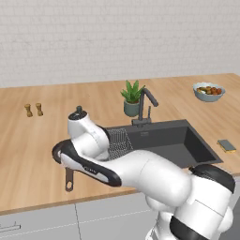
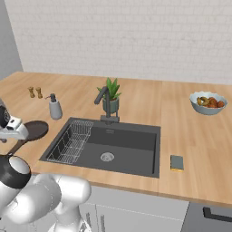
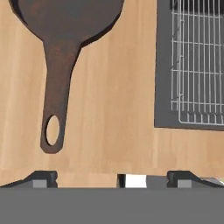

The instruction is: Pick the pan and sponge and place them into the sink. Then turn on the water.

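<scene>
The dark brown pan lies on the wooden counter left of the sink, its long handle ending in a loop hole. My gripper hovers open above the bare counter, between the handle's end and the sink's edge, holding nothing. In the right base view the pan sits partly behind my hand. In the left base view my arm hides the pan apart from its handle. The sponge lies flat on the counter right of the sink. No water is in view at the faucet.
A wire rack fills the sink's left part. Behind the sink stand a potted plant and a soap dispenser. Two small shakers sit at the back left, and a bowl of food at the back right.
</scene>
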